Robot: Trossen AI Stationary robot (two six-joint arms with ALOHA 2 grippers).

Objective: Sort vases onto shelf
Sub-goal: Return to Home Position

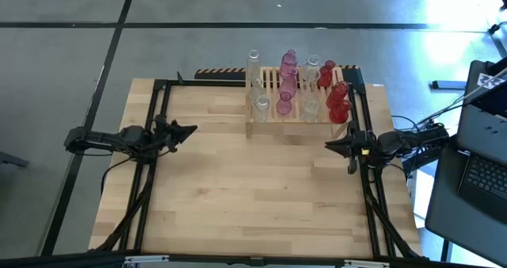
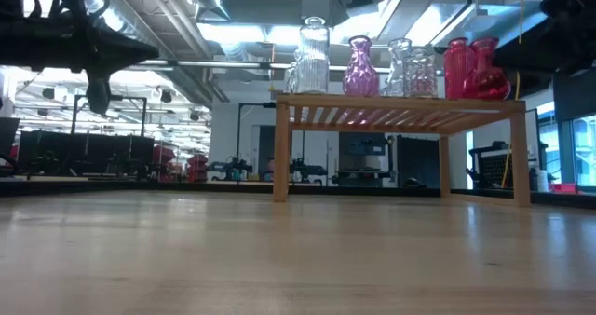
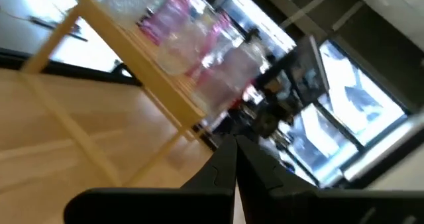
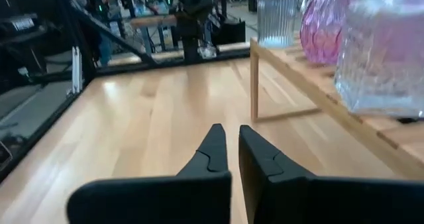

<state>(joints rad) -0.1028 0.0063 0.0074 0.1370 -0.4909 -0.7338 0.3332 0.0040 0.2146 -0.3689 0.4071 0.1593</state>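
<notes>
The vases stand upright on their bases on the wooden shelf (image 1: 297, 93) at the table's far edge, right of the middle. Clear ones (image 1: 255, 66) are at its left end and between the pink and red ones, pink ones (image 1: 287, 71) in the middle, red ones (image 1: 338, 101) at its right end. In the low view a clear vase (image 2: 314, 56), a pink vase (image 2: 360, 67) and red vases (image 2: 468, 69) top the shelf (image 2: 400, 105). My left gripper (image 1: 190, 129) hovers shut over the table's left part, pointing toward the shelf. My right gripper (image 1: 329, 147) hovers shut just near of the shelf's right end, pointing left.
Black frame rails (image 1: 158, 109) run along the table's left and right sides (image 1: 366, 181). The bare plank tabletop (image 1: 253, 189) stretches between the arms and toward the near edge. A laptop (image 1: 483, 173) sits beyond the table's right side.
</notes>
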